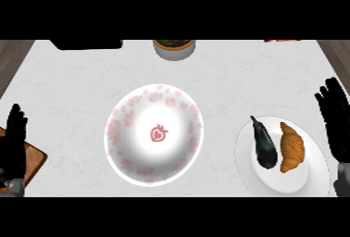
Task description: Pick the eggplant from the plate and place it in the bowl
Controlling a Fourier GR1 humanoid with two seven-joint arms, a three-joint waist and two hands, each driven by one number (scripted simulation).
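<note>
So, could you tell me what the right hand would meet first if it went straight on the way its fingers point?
Probably nothing: the right hand points up the view along bare counter; height is unclear.

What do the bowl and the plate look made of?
Bowl: probably glazed ceramic; glossy white, soft highlights, printed pink strawberry pattern. Plate: likely plain glazed ceramic or melamine; smooth, uniform white, no pattern. Neither look settles it.

View: one only, from my head.
Facing: steeply down onto the counter [82, 69].
Nearness: close; my hands enter at the counter's near edge, left and right corners.
Far edge: just inside the view's top.
Shared: nothing, single view.
</note>
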